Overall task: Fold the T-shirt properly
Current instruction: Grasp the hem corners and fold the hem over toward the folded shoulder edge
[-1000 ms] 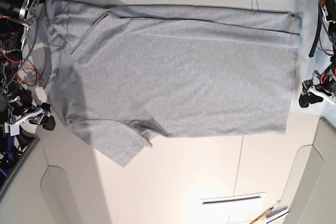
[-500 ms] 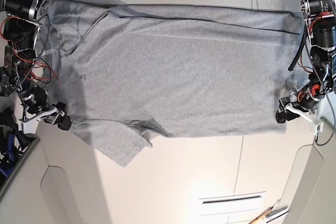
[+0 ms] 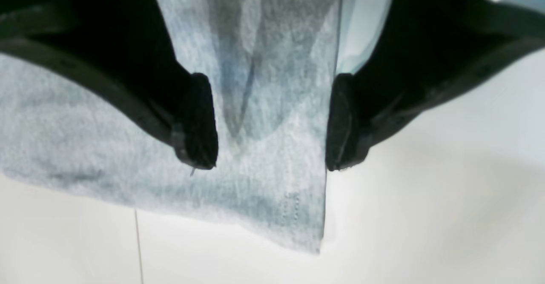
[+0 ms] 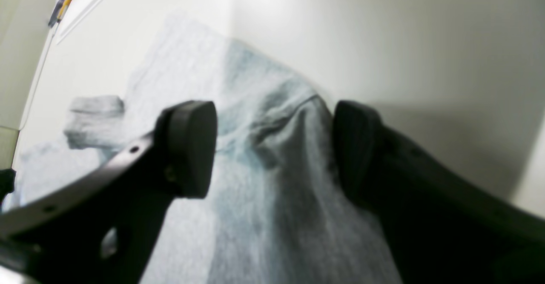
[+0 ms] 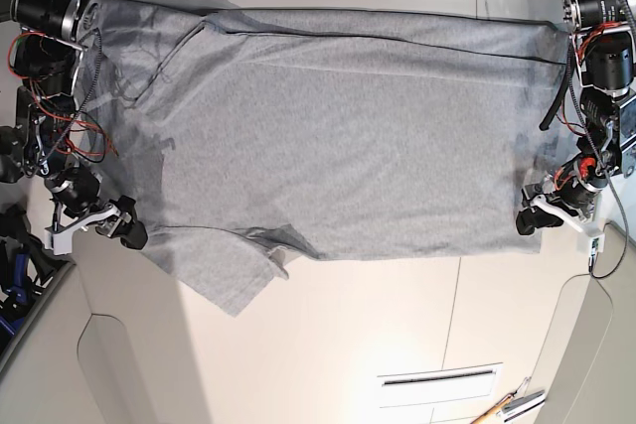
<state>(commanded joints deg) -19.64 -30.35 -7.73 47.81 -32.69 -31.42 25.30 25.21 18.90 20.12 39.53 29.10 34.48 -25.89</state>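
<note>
Both claws stand spread over the cloth, neither closed on it yet. Close up, the left gripper (image 3: pixel 272 124) straddles the hem corner of the T-shirt (image 3: pixel 264 84), one pad on the fabric, the other at its side edge over the bare table (image 3: pixel 425 216). The right gripper (image 4: pixel 272 147) has its jaws wide around a raised ridge of grey cloth near the shoulder edge, though that view is blurred and I can't say whether the pads touch it.

Further off, in the base view, the T-shirt (image 5: pixel 348 136) lies spread flat across the white table, a sleeve poking out along the near edge. The left gripper (image 5: pixel 532 220) and right gripper (image 5: pixel 124 230) sit at opposite near corners.

It looks light, limp and wrinkle-prone, not fragile. I'd pinch both corners through all layers, close to the seams.
</note>
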